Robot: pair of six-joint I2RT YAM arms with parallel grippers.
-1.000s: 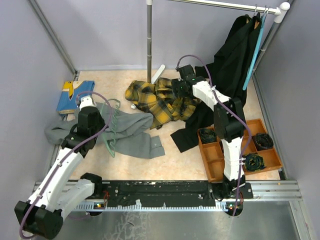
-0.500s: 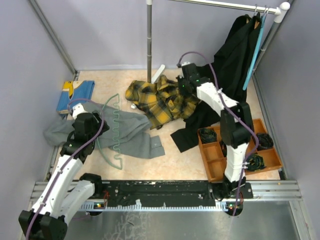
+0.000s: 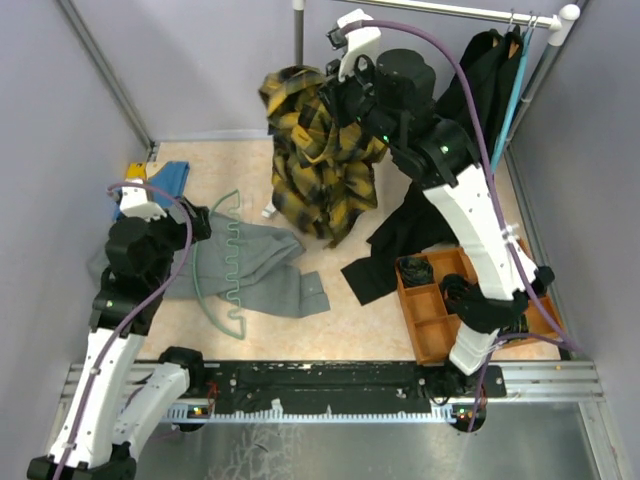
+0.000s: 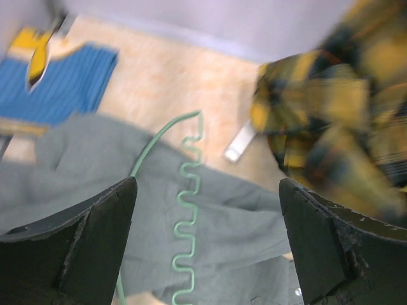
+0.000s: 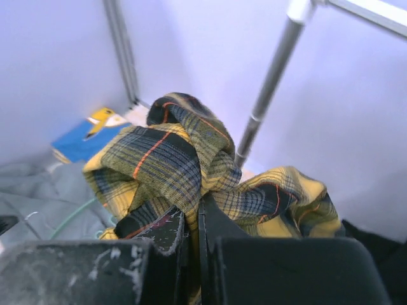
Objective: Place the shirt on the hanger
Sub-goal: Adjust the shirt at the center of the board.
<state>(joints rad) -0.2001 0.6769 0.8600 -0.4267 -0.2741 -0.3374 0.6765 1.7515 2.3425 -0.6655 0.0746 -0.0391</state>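
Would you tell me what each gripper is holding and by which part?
The right gripper pinches the yellow-and-black plaid shirt by a bunched fold at its top; the left gripper is open and holds nothing.

A grey garment (image 3: 270, 270) lies spread on the beige table (image 3: 340, 330), left of centre. In the far left corner lies a flat blue and yellow item (image 3: 165, 180). A small white object (image 4: 240, 143) lies near the middle. At far right, a black garment (image 3: 480, 80) hangs from a rail (image 3: 450, 11) beside a plain teal hanger (image 3: 508, 100), its lower end draped onto the table. Just beside that end sits an orange tray (image 3: 430, 335) with compartments, some holding dark bundles (image 3: 415, 268).
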